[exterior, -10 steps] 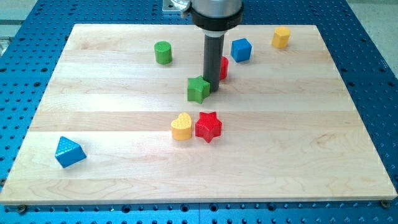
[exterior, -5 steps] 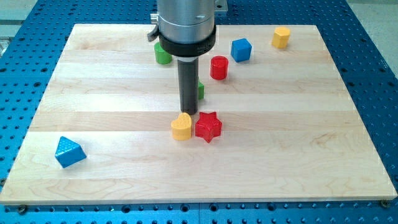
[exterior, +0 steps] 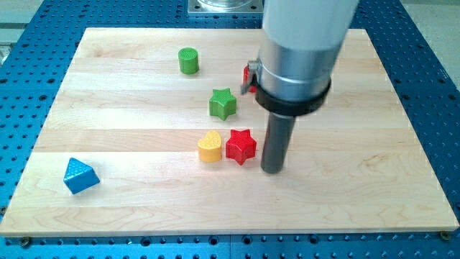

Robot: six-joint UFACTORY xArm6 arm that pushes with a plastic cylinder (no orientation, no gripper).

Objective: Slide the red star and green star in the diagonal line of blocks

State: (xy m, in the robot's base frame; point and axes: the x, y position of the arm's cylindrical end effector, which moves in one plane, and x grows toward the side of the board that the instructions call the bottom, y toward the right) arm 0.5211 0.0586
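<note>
The red star (exterior: pixel 241 146) lies near the board's middle, close to the yellow heart (exterior: pixel 209 147) on its left. The green star (exterior: pixel 223 103) sits above them, apart from both. My tip (exterior: pixel 272 170) rests on the board just right of the red star and slightly below it, a small gap between them. The arm's body hides the red cylinder except for a sliver (exterior: pixel 246 74), and hides the blue cube and the yellow block at the view's top right.
A green cylinder (exterior: pixel 188 60) stands at the upper left of the wooden board (exterior: pixel 108 129). A blue triangular block (exterior: pixel 78 175) lies at the lower left, near the board's edge.
My tip has moved from above the yellow heart and red star to the right of the red star and lower. The green star shows in full now. It has moved slightly left; the other blocks in view have not moved.
</note>
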